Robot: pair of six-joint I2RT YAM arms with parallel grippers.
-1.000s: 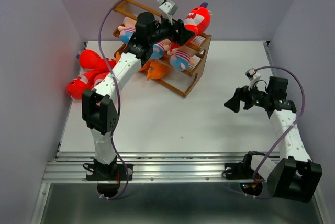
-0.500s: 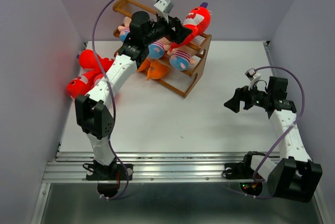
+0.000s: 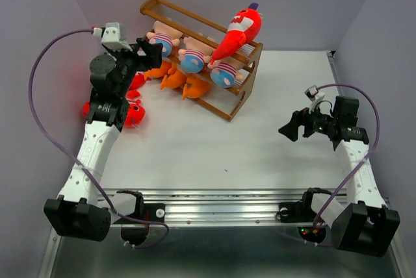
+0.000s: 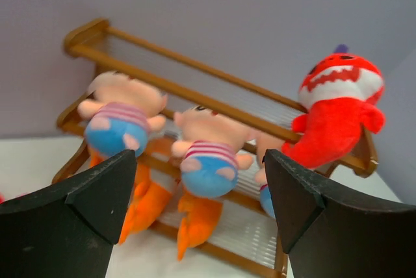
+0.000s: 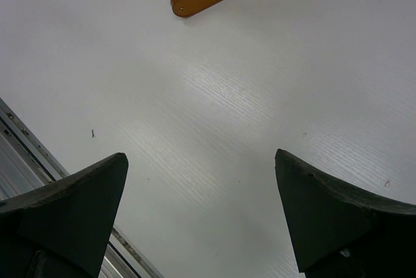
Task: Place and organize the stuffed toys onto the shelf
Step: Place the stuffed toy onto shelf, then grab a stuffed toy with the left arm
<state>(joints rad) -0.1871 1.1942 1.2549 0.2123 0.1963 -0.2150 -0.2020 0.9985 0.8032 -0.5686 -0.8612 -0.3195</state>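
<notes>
Top view, shelf (image 3: 235, 101): brown wood, thin rails between solid side panels. It stands at the far edge of the surface (image 3: 214, 154), left of centre, with its long axis running far-left to near-right.
Top view, red shark (image 3: 240, 30): plush, leaning over the top rail at the shelf's right end, toothy head up, tail down-left.
Top view, dolls (image 3: 193, 58): three in a row on the middle tier.
Top view, orange fish (image 3: 183, 84): on the bottom tier, tails toward the surface.
Top view, loose red sharks (image 3: 132, 114): by the left edge, partly behind the arm.
Top view, left pincer (image 3: 144, 49): wide, empty, just off the shelf's left end.
Top view, right pincer (image 3: 292, 125): wide, empty, over the right side, well apart from the shelf.
Left wrist view, dolls: round blue bottoms face the camera, striped shirts above, heads back toward the rails.
Right wrist view, surface: white, faintly grained, seen between spread black fingers (image 5: 71, 206), with a wooden shelf corner at the top.
</notes>
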